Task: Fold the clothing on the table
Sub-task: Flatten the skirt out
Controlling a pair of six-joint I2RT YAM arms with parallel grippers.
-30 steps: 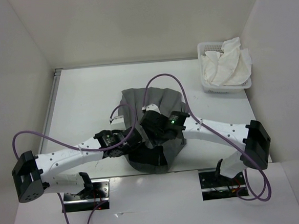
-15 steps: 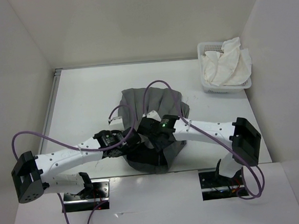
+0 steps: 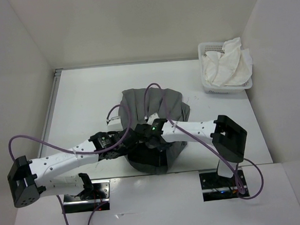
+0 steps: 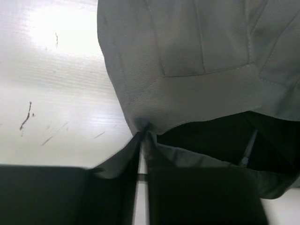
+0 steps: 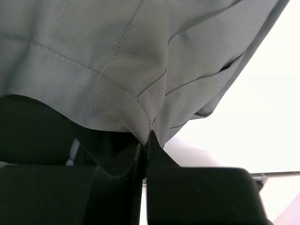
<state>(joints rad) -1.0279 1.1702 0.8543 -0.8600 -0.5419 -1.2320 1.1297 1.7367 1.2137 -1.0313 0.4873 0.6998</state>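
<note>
Top external: basket (image 3: pixel 211 47) apart from clothing (image 3: pixel 134 101)

Dark grey clothing (image 3: pixel 162 100), wrinkled and bunched (dark opening towards the near edge), stitched seams showing, lies mid-table, nearer the near edge than the far one. White matt table (image 3: pixel 87 96), thin metal strip along its left edge.

The clothing (image 4: pixel 187 42) is matt grey cloth, finely ribbed, with stitched seams. The table (image 4: pixel 56 93) is smooth, white, faintly scuffed. Upper right, a slotted plastic basket (image 3: pixel 211 48).
</note>
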